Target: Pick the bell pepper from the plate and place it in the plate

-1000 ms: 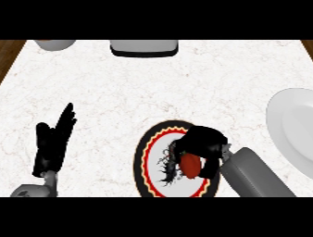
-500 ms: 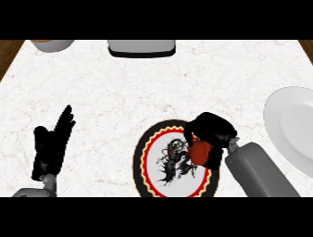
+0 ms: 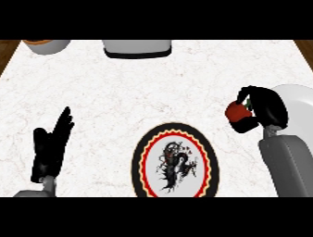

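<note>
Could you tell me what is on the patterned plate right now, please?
Nothing lies on the patterned plate; its dragon design shows whole. The pepper is in the right hand, partly hidden by the fingers.

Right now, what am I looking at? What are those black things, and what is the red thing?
You are looking down at a kitchen counter, as if from a robot's head. The two black things are the robot's hands, on grey arms that come in from the bottom.

The left hand is open, with its fingers straight, resting near the left side. The right hand is curled round a red bell pepper, which it holds up beside a plain white plate at the right edge.

In the middle lies a patterned plate with a red and black rim and a dark drawing inside. Nothing lies on it.

At the far edge stand a grey container and a bowl.
</note>
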`<state>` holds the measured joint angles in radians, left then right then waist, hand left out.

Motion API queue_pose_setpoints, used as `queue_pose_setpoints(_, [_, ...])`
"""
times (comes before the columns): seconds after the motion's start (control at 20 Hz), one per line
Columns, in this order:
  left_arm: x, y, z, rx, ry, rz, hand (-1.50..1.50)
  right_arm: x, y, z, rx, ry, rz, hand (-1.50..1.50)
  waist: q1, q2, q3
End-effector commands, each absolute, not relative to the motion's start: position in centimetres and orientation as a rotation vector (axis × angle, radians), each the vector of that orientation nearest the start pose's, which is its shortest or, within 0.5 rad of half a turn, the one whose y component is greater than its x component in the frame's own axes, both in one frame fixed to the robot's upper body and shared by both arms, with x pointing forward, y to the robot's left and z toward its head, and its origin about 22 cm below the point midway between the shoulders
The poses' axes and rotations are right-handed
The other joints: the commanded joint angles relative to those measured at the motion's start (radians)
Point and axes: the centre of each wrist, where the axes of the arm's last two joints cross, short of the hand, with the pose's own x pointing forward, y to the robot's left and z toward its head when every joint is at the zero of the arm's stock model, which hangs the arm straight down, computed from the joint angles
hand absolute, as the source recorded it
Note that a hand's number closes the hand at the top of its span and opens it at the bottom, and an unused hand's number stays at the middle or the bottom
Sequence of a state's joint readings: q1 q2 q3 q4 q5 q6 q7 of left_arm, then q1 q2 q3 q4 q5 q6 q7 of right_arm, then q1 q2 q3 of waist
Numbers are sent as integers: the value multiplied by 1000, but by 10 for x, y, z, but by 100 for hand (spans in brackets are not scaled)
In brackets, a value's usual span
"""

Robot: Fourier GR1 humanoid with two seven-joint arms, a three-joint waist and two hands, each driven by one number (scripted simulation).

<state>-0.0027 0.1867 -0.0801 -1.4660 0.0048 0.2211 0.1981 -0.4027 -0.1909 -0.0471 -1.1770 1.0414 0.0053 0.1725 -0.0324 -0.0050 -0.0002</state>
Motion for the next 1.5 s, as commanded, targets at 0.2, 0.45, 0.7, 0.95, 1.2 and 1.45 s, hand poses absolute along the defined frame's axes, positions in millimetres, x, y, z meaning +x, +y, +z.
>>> queue_pose_setpoints(0.2, [232,263,-21,262,-1269,-18,0,322,-266,83,-1360,-1303,464,150,9,-5,-1])
queue_pose_setpoints(0.45, [237,258,-18,241,-1271,-16,0,318,-297,108,-1467,-1236,323,150,30,4,0])
queue_pose_setpoints(0.7, [238,239,-7,254,-1282,-9,0,294,-333,123,-1479,-1172,265,150,30,2,0])
queue_pose_setpoints(0.95, [240,257,-4,255,-1296,-26,0,305,-362,104,-1453,-1093,210,150,36,4,0])
queue_pose_setpoints(1.2, [260,258,-5,227,-1291,-38,0,318,-411,104,-1457,-1026,234,150,37,6,0])
queue_pose_setpoints(1.45, [249,251,-4,230,-1288,-38,0,314,-436,65,-1345,-934,276,150,43,8,1])
